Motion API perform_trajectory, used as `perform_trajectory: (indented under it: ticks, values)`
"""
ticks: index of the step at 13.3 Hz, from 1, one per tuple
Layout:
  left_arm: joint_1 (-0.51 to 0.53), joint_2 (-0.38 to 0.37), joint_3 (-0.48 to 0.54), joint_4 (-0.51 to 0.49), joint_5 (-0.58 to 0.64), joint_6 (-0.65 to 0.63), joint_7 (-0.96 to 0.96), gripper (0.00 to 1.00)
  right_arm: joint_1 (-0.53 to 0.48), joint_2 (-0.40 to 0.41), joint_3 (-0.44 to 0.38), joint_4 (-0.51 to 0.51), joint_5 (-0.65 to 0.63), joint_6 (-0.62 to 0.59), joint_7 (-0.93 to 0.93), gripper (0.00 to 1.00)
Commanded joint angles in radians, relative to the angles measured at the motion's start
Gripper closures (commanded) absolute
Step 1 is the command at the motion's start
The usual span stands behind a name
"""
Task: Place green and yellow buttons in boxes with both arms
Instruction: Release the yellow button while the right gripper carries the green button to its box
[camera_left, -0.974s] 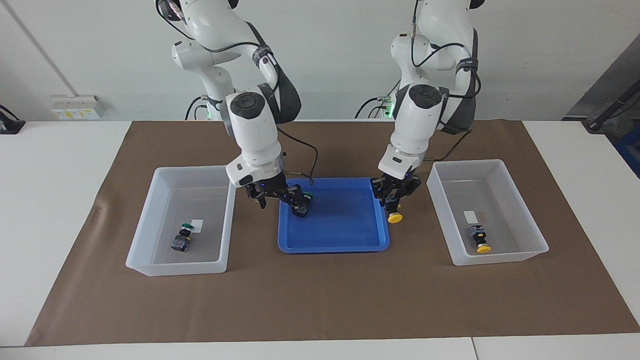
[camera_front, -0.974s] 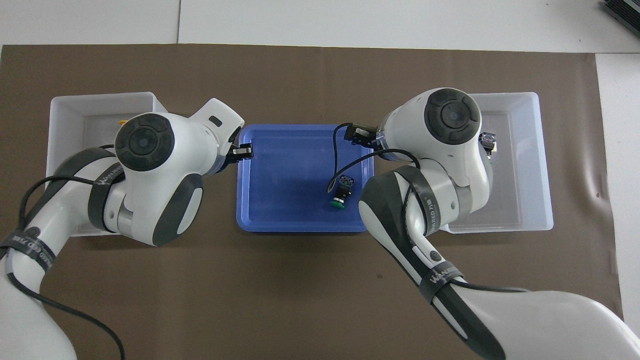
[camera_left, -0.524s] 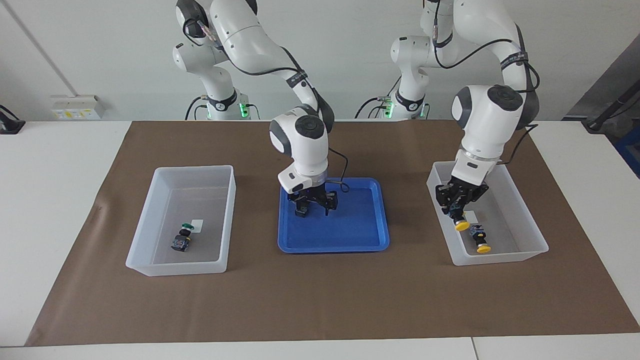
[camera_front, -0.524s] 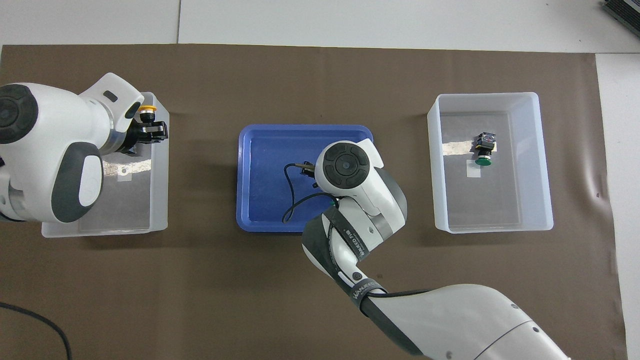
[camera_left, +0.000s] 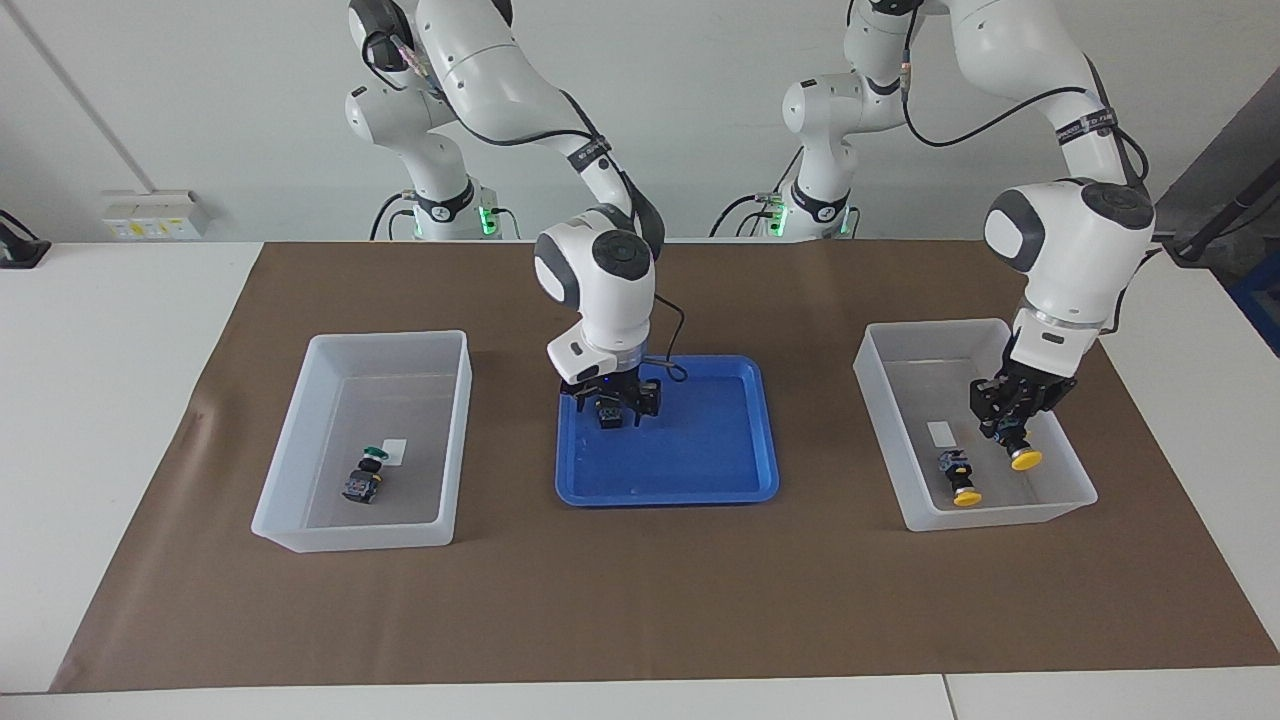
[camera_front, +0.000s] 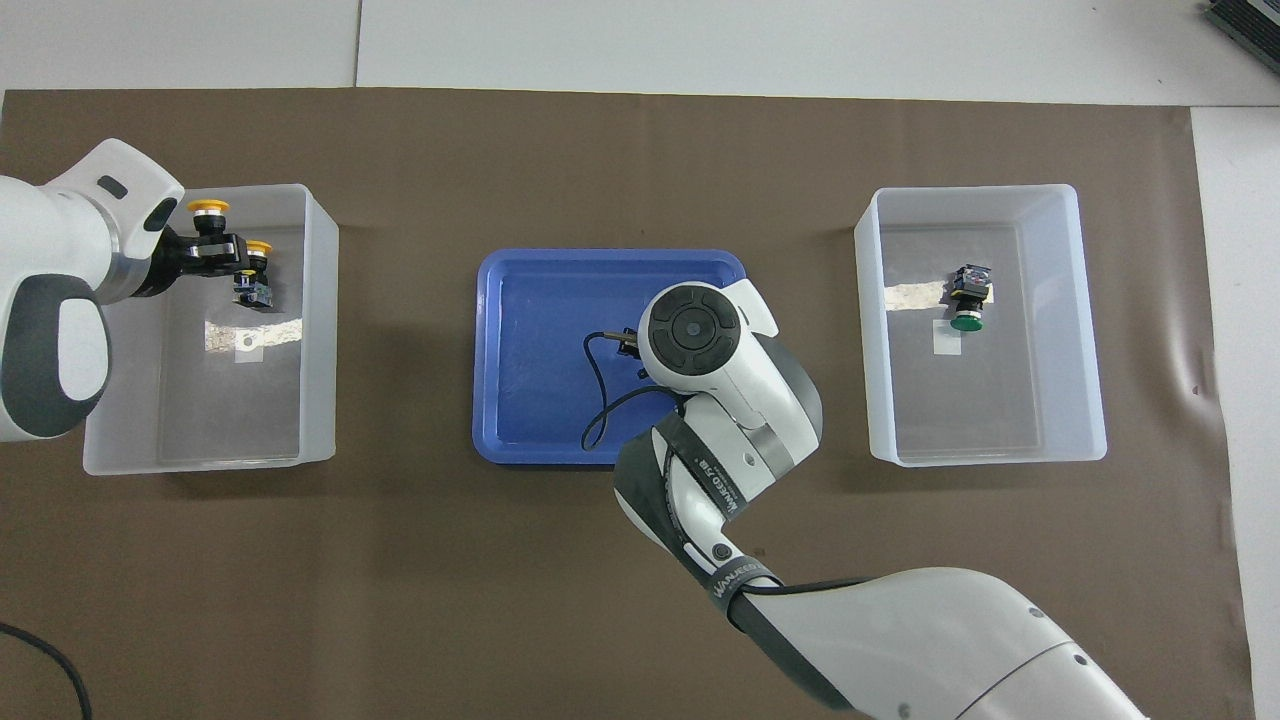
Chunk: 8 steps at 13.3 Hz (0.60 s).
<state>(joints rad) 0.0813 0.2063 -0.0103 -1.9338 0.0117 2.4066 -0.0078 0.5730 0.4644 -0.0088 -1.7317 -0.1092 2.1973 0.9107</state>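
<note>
Left gripper (camera_left: 1018, 440) clamping yellow button (camera_left: 1024, 457), hanging over box (camera_left: 1075, 480) at left arm's end, beside second yellow button (camera_left: 962, 478) lying inside. Lowering before releasing seems best.

Right gripper (camera_left: 618, 410), fingers apart, straddling green button (camera_left: 606, 414) in blue tray (camera_left: 740, 485). Centring, then closing on button body seems safest.

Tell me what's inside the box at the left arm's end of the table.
One yellow button lies on its floor beside a white label. The left gripper holds a second yellow button over the box. Its arm hides one corner from overhead.
</note>
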Motion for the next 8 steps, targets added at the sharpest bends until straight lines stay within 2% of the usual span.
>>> perform_trajectory:
  ticks: [1,3,4,5,6,8]
  values:
    - [0.041,0.05,-0.013,-0.007,0.02,0.081,0.064,1.0,0.002,-0.021,0.006,-0.045,-0.027,0.007,0.025,0.0]
    - [0.055,0.093,-0.013,-0.007,0.02,0.129,0.088,1.0,0.013,-0.021,0.006,-0.054,-0.027,0.01,0.024,0.0]
    - [0.054,0.114,-0.013,-0.007,0.02,0.158,0.086,1.0,0.018,-0.021,0.006,-0.055,-0.029,0.01,0.024,0.19]
    - [0.054,0.126,-0.013,-0.011,0.02,0.17,0.088,1.0,0.018,-0.021,0.006,-0.054,-0.029,0.012,0.024,0.78]
    - [0.054,0.127,-0.013,-0.025,0.02,0.175,0.089,1.0,0.018,-0.02,0.006,-0.051,-0.027,0.013,0.025,1.0]
    - [0.045,0.121,-0.013,-0.068,0.02,0.177,0.091,1.0,0.018,-0.017,0.006,-0.042,-0.059,0.024,0.025,1.0]
